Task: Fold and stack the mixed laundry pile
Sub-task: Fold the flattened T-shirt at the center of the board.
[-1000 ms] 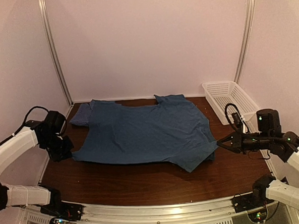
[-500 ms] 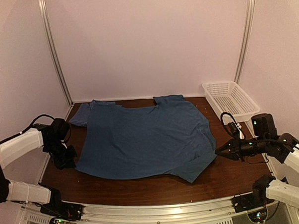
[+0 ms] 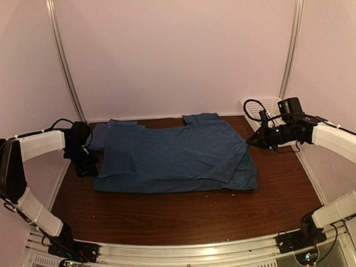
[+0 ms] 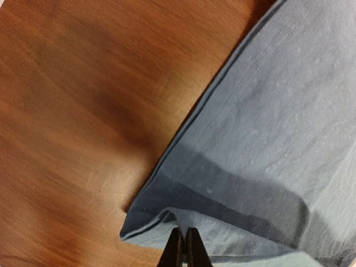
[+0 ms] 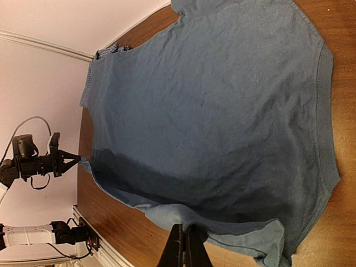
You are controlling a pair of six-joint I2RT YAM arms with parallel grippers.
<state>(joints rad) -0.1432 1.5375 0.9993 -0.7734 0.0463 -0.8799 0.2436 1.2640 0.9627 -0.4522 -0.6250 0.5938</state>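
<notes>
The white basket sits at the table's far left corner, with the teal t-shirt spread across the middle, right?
No. The white basket sits at the far right corner, as the top external view shows; the teal t-shirt is spread across the middle.

Collared shirt mostly hidden under t-shirt, seemingly checked; basket partly behind right arm.

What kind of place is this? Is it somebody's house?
Probably a robot lab booth, not a house: plain pale walls with metal rails box in a wooden table, and a robot's left arm and right arm hold a teal t-shirt there.
</notes>
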